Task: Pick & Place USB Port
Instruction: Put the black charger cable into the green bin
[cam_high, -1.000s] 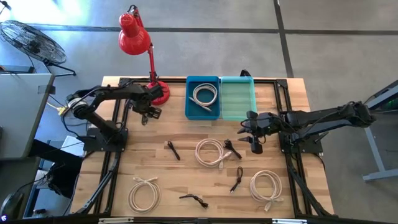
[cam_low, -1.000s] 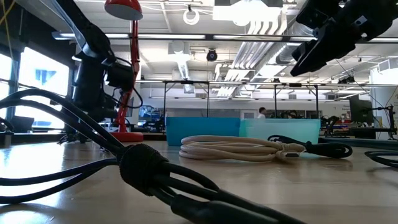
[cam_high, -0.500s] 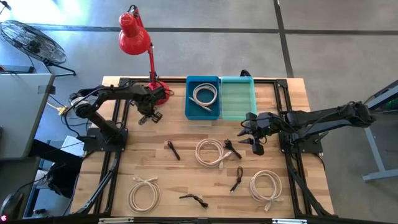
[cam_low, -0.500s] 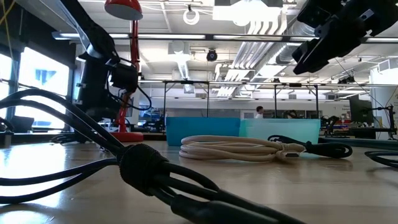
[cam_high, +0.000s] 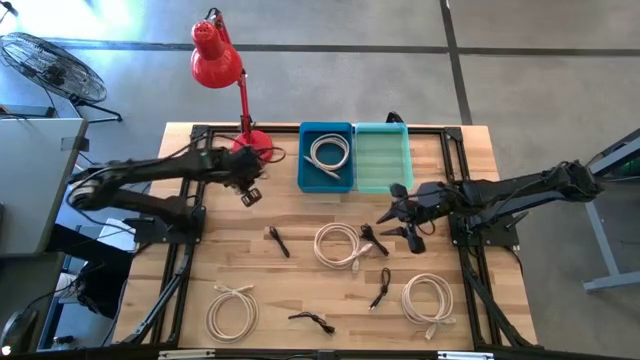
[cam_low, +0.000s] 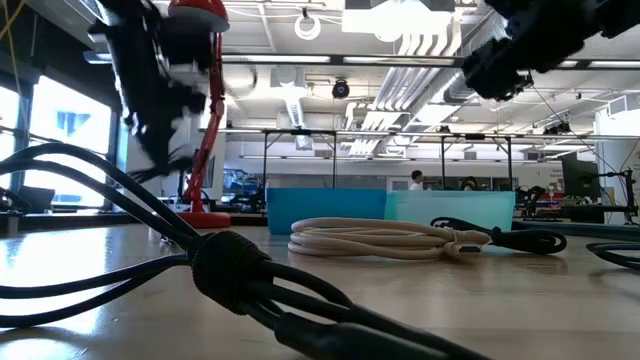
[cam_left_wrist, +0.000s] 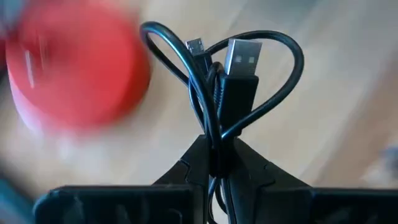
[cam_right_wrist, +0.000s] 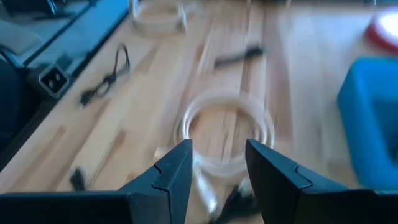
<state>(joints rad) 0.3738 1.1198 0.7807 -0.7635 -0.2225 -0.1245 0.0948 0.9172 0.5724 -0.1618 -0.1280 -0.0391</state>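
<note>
Left end effector (cam_left_wrist: 219, 163) is clamped on a bundled black USB cable (cam_left_wrist: 231, 87), now swung out from the red lamp base (cam_high: 256, 148) toward the blue bin (cam_high: 326, 181), cable lifted off the tabletop (cam_high: 300, 280). Probably the carry-to-bin step. Right end effector (cam_right_wrist: 217, 168), fingers apart and empty, has shifted slightly above the white coil (cam_high: 337, 244); motion blur makes its exact height unclear.

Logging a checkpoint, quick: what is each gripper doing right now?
Left gripper: shut on a bundled black USB cable, near the red lamp base.
Right gripper: open, empty, above a coiled white cable.
</note>
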